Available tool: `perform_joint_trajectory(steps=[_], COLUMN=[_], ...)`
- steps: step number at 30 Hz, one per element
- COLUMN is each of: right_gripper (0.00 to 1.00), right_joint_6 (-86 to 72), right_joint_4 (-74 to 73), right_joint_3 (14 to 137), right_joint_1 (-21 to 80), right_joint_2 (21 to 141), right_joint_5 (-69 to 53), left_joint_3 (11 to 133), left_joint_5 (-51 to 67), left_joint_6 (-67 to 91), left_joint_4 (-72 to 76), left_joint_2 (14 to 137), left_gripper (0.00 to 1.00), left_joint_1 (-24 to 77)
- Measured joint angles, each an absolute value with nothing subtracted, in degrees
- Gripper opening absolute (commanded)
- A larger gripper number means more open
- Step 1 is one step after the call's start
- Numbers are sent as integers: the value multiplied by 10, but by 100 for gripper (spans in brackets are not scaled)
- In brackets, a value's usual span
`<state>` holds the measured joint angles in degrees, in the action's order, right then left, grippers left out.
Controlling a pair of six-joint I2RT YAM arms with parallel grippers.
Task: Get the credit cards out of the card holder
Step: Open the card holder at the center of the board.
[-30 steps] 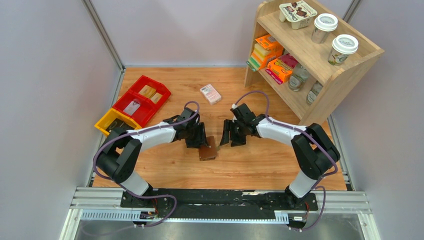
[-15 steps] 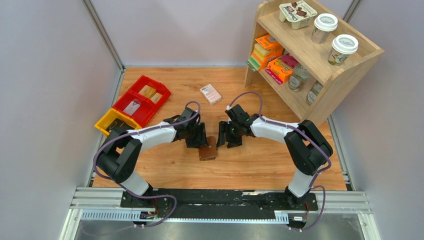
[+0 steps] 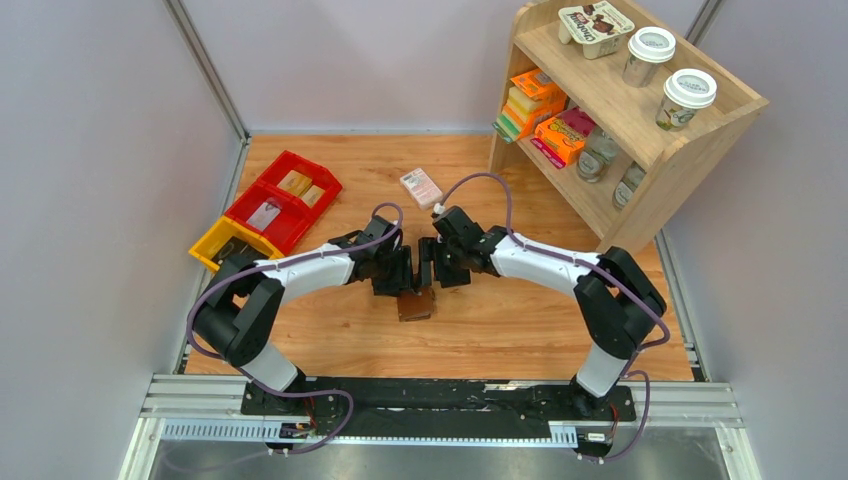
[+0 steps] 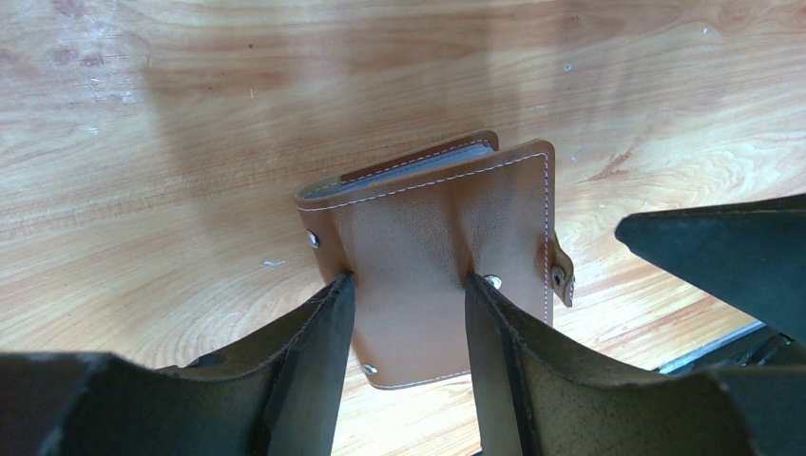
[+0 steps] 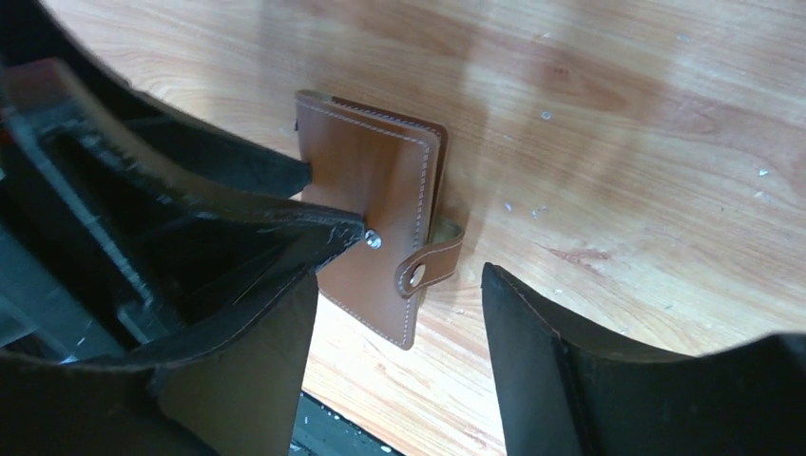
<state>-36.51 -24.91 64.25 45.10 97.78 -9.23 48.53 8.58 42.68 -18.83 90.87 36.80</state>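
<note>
**Holder pinned from the left, right jaws free on the tab side**

Top view: the card holder (image 3: 415, 304) lies on the wooden table (image 3: 520, 330) between the two arms, just nearer the bases than either tool. The left gripper (image 3: 396, 284) is on its left part. The right gripper (image 3: 436, 278) hangs just beside its far right corner. The long axis runs roughly away from the bases.

Left wrist: the fingers (image 4: 314, 361) are clamped on the brown cover and the leather bulges between them. Pale pocket edges peek out at the far edge. The credit cards themselves cannot be made out.

Right wrist: the jaws are spread wide and grip nothing. The holder lies just ahead, with its snap tab (image 5: 428, 268) pointing toward the gap between them — apparently undone.

Judgement: the tab edge faces the right arm, so the right is nearer and free to lift the cover — the left anchors.
</note>
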Motion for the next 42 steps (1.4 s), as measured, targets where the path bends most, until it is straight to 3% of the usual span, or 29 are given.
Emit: perform_joint_trajectory(steps=[8, 22, 26, 28, 32, 35, 42], right_gripper=[40, 19, 0, 0, 0, 0, 0], right_joint_6=[-368, -371, -371, -371, -365, -349, -312], right_joint_4=[-246, -235, -203, -188, -185, -209, -289], right_joint_3=[631, 588, 574, 568, 565, 572, 655], right_joint_1=[451, 433, 430, 426, 419, 418, 420], right_joint_2=[1009, 1007, 1007, 1003, 995, 968, 924], right_joint_5=[-74, -70, -91, -103, -115, -114, -110], left_joint_3=[486, 486, 486, 485, 464, 434, 351], left_joint_5=[83, 81, 81, 81, 84, 64, 25], left_joint_6=[426, 425, 425, 425, 430, 429, 437], left_joint_4=[-189, -190, -189, -188, -162, -149, -166], left_joint_2=[909, 909, 909, 908, 888, 853, 695], left_gripper=[56, 56, 56, 59, 78, 86, 93], left_joint_1=[370, 371, 371, 371, 371, 373, 319])
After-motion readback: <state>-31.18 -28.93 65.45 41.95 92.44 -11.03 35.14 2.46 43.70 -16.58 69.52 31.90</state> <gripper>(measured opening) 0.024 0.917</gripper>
